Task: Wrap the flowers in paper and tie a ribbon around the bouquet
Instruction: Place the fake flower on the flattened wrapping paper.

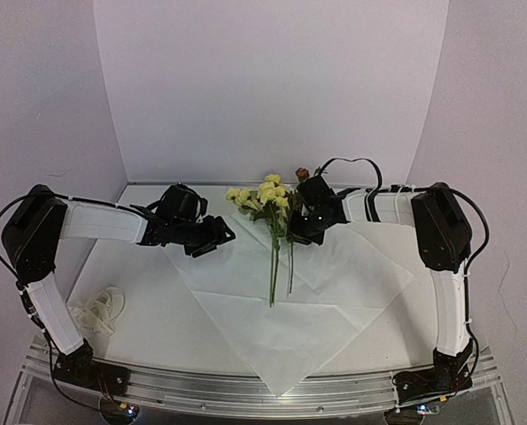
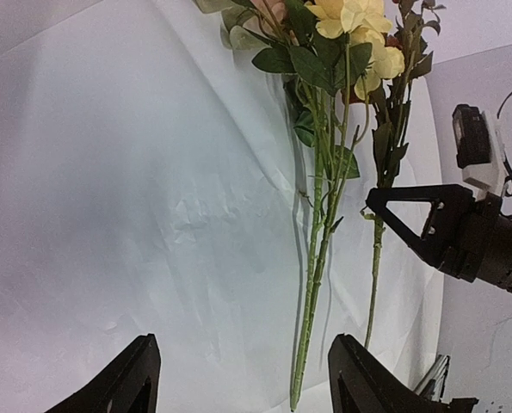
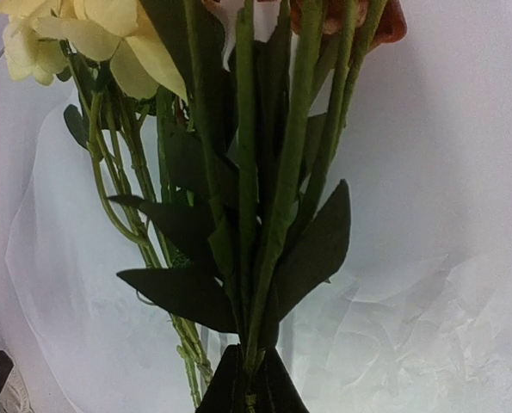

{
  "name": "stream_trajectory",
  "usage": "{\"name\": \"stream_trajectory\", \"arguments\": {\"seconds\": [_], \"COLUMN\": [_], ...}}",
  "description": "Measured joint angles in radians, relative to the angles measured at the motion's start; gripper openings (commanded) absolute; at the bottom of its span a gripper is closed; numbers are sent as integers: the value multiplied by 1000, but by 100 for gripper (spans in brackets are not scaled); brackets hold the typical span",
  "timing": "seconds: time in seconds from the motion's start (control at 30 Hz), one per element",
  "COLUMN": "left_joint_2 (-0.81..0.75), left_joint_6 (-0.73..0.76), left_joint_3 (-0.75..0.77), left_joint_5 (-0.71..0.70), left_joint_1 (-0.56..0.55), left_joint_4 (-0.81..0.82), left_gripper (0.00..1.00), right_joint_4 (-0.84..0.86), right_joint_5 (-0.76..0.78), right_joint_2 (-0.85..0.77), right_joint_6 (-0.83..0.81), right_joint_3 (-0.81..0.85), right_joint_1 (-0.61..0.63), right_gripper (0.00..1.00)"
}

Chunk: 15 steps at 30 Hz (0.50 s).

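- Centrally on the tabletop (image 1: 148,341) lies the paper (image 1: 281,345), spread flat and turned like a diamond, with one corner reaching the near edge and another pointing to the right edge.
- Across its far half lie the flowers (image 1: 274,232). The pale yellow heads are toward the far edge, and the thin green stems run straight back toward the near edge, ending on the sheet.
- One small orange-brown bloom (image 1: 302,173) sits just right of the yellow ones, nearest the far edge.
- The right gripper (image 3: 247,391) comes in from the right edge, its jaws pressed together on the stems just below the leaves — the wrist view shows green stalks rising out of the pinched fingers.
- The left gripper (image 1: 219,239) is over the left part of the paper, just beside the stems but apart from them. Its jaws are spread wide with nothing between them.
- The ribbon (image 1: 99,310) is a loose cream heap near the left edge toward the near-left corner. It is off the paper and well apart from both grippers — its lettering is too small to tell.
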Motion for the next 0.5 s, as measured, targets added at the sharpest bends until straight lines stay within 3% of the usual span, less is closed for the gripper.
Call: {"name": "stream_trajectory", "arguments": {"seconds": [0.5], "left_joint_2": [39], "left_joint_6": [0], "left_joint_3": [0], "left_joint_5": [43], "left_joint_1": [7], "left_joint_4": [2], "left_gripper": [67], "right_joint_4": [52], "right_joint_5": [45], "right_joint_2": [-14], "right_joint_6": [37], "right_joint_3": [-128], "right_joint_1": [15], "right_gripper": [7]}}
